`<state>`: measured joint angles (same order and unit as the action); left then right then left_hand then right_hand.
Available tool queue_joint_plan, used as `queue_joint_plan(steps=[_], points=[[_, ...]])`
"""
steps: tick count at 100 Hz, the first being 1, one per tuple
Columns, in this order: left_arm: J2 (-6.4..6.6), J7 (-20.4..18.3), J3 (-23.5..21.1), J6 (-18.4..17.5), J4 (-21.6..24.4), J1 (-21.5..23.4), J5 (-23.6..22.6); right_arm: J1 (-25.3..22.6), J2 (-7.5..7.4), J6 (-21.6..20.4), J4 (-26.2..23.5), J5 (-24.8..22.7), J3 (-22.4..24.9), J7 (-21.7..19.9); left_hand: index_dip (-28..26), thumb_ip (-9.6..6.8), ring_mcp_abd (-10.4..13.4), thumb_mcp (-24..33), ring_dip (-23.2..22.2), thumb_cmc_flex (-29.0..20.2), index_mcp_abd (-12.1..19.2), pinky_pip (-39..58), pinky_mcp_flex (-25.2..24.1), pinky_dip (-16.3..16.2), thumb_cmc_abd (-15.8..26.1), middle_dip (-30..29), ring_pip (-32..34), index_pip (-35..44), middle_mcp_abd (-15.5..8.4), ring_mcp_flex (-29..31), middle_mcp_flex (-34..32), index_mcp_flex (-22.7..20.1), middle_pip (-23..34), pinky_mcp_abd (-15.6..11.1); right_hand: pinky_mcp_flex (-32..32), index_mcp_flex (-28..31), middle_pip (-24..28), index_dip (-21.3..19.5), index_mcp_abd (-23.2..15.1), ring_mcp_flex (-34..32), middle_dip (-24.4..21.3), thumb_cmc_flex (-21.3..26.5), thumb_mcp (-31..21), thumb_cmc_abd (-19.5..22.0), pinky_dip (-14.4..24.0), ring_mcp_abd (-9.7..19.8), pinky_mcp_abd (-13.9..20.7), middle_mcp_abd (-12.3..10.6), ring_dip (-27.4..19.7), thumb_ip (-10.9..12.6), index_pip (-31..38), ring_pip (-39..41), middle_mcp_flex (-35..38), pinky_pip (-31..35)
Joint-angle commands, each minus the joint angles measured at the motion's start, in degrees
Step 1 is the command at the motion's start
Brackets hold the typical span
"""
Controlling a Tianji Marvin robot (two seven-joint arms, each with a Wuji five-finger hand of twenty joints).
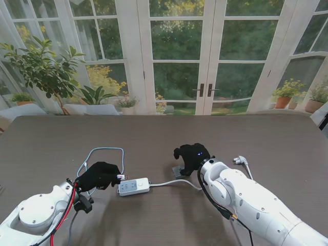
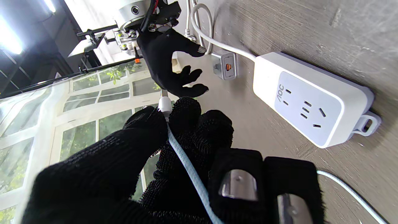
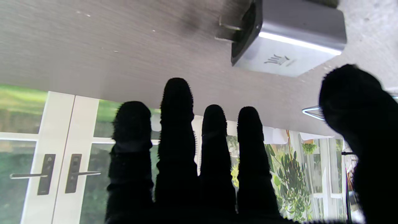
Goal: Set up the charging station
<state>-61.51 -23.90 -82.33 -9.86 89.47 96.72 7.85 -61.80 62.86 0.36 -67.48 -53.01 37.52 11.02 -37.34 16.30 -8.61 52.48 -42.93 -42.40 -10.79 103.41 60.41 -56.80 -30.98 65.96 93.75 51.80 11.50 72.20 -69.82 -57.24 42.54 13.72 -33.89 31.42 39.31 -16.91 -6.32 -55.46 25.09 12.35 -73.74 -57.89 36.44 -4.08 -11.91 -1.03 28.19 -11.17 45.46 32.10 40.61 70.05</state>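
Stand view: left hand is pinching the cable beside the power strip; right hand is hovering with fingers spread over the charger. Nothing plugged in yet.

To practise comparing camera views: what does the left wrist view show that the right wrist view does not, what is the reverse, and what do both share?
Only the left wrist view shows the power strip, and the left hand pinching a blue cable near its plug. Only the right wrist view shows the charger's prongs and the right hand from behind, fingers spread, holding nothing. Both show the grey charger lying on the table, and the windows.
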Motion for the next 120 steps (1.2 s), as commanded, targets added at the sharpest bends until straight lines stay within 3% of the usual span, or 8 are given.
queue_joint_plan(steps=[1, 12, 51, 76, 101, 120], points=[[-0.27, -1.3, -0.1, 0.5, 0.1, 0.1, 0.1, 0.5, 0.64, 0.5, 0.9, -0.5, -0.8, -0.3, -1.7, -1.06, 5.6, 0.6, -0.3, -0.5, 1.1, 16.6, 3.9, -2.2, 3.1, 0.6, 6.6, 1.2, 0.7, 0.7, -3.4, -1.7, 0.8, -11.7, -1.1, -1.4, 1.5, -1.5, 0.8, -2.3, 0.9, -2.0, -3.1, -3.8, 1.8, 0.9, 1.6, -1.2, 1.2, -2.4, 1.5, 2.1, -1.2, 4.5], [-0.23, -1.4, -0.1, 0.7, 0.2, 0.3, 0.0, 1.6, 0.93, 1.3, 2.2, -0.1, -2.8, -0.1, -2.0, -1.31, 6.3, 0.0, -0.2, -0.2, 1.6, 16.6, 4.1, -2.7, 3.7, 0.4, 6.8, 0.9, 0.1, 0.7, -3.5, -1.7, 0.7, -13.4, -1.9, -1.4, 2.4, -1.7, 1.2, -2.7, 1.6, -2.3, -3.3, -4.7, 2.9, 1.1, 2.2, -1.4, 2.2, -2.5, 1.9, 4.6, -1.7, 7.0], [-0.47, -0.8, 0.1, 0.8, 0.5, 0.5, 0.7, 4.2, 1.44, 2.5, 6.6, 0.1, -7.9, 1.5, -1.9, -1.89, 6.4, -1.3, 0.0, -0.6, 1.3, 16.6, 4.1, -3.0, 4.2, 0.1, 6.9, 0.2, 0.5, 0.7, -3.6, -1.8, 0.5, -13.8, -4.0, -2.4, 6.5, -3.5, 2.0, -4.8, 5.2, -3.2, -4.3, -8.3, 4.7, 2.2, 3.1, -2.4, 5.2, -3.0, 6.0, 13.6, -2.7, 11.9], [-0.44, -1.1, 0.2, 0.5, 0.2, 0.3, 1.0, 5.5, 2.49, 2.8, 10.3, 1.0, -10.8, 4.9, -2.1, -2.06, 6.3, -1.6, 0.0, -0.7, 1.2, 16.6, 4.1, -3.0, 4.4, 0.0, 7.0, 0.0, 0.6, 0.7, -3.6, -1.8, 0.5, -13.9, -6.2, -0.5, 12.9, -6.7, 0.7, -7.5, 10.6, -2.2, -5.4, -9.5, 5.1, 3.1, 3.5, -3.4, 6.8, -3.0, 12.8, 19.3, 0.5, 14.2], [-0.53, -0.9, 0.2, 0.6, 0.4, 0.5, 1.5, 6.7, 3.74, 2.5, 13.8, 2.5, -13.1, 7.6, -2.1, -2.23, 6.4, -1.9, 0.1, -0.9, 1.1, 16.6, 4.1, -3.1, 4.5, -0.1, 7.0, -0.3, 0.7, 0.7, -3.6, -1.9, 0.4, -13.8, -7.8, 2.0, 16.9, -9.1, -0.4, -9.8, 15.1, 0.4, -6.6, -9.3, 4.8, 3.3, 3.1, -3.8, 7.2, -2.7, 17.6, 21.6, 4.4, 15.3], [-0.54, -1.0, 0.1, 0.6, 0.5, 0.5, 1.7, 7.3, 4.81, 1.9, 16.5, 3.8, -14.5, 9.7, -2.2, -2.35, 6.3, -2.3, 0.1, -0.9, 1.1, 16.6, 4.1, -3.1, 4.6, -0.1, 7.0, -0.6, 0.9, 0.7, -3.6, -1.9, 0.3, -13.8, -9.1, 5.9, 18.3, -10.4, -1.5, -11.7, 17.2, 4.2, -7.6, -5.5, 4.5, 3.0, 2.4, -3.9, 7.2, -2.0, 20.1, 22.0, 9.6, 16.0]])
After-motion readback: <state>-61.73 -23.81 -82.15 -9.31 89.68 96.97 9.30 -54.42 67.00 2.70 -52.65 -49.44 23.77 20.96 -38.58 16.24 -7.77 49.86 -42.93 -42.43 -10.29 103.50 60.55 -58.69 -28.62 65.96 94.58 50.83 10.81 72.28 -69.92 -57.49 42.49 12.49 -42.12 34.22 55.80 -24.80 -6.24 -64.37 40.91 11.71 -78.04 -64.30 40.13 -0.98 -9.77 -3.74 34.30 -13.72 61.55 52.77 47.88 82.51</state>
